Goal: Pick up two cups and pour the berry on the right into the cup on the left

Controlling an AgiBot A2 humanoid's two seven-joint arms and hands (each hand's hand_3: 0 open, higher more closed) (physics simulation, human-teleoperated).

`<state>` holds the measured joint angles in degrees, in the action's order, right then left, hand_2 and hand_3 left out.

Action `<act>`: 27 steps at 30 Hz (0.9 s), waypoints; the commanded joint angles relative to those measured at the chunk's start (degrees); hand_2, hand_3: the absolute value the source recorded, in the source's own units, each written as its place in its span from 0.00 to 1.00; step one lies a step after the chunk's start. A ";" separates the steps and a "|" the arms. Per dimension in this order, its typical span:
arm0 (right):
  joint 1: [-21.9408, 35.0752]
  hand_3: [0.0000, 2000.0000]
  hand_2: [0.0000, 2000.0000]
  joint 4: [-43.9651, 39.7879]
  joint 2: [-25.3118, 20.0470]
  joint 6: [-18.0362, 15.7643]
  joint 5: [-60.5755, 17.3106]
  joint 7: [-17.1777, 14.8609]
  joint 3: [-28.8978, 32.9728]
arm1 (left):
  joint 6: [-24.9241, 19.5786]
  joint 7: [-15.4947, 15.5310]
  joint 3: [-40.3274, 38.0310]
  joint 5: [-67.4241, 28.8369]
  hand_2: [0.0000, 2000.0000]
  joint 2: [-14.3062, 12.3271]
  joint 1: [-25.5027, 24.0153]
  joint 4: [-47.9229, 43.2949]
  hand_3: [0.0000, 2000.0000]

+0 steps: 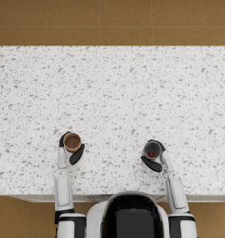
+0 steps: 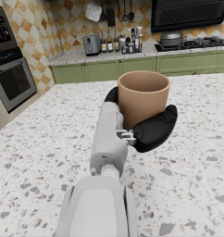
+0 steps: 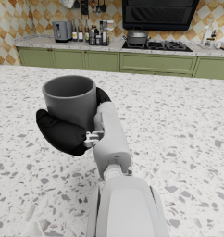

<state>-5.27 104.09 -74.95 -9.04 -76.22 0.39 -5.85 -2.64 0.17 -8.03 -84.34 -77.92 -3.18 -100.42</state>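
Head view: left hand (image 1: pixel 70 148) holds the tan cup (image 1: pixel 72 142), right hand (image 1: pixel 154 158) the grey cup (image 1: pixel 152 150) near the countertop's (image 1: pixel 114 93) front edge; a hasty tilt could fling the berry (image 1: pixel 151 154) wide.

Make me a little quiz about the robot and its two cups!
1. True or false: the left hand grips the brown cup.
2. Which cup holds the red berry? A) brown cup B) grey cup C) neither
3. Fill in: both cups stand upright on the speckled ____.

Key: 1 true. 2 B; the right hand grips that cup. 3 counter.
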 commanded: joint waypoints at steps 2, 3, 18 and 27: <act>7.50 0.64 1.00 3.52 -2.83 0.53 0.00 0.03 0.30 | 0.42 0.02 7.50 0.00 1.00 -0.01 3.69 -4.14 0.64; 8.59 0.64 1.00 3.38 -3.35 0.75 0.01 0.04 0.14 | 0.57 0.04 8.37 0.00 1.00 -0.30 3.91 -4.60 0.64; 30.72 0.64 1.00 -13.18 -10.49 2.52 0.03 0.01 -0.83 | 0.72 0.03 18.99 0.02 1.00 -5.59 15.56 0.32 0.64; 37.91 0.64 1.00 -18.21 -12.84 3.01 -10.75 -0.01 -3.31 | 0.39 0.00 21.00 -10.81 1.00 -7.09 17.70 4.49 0.64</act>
<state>29.40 86.85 -87.06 -5.95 -88.77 0.37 -8.75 -2.30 0.17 12.57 -96.98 -84.60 13.30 -96.45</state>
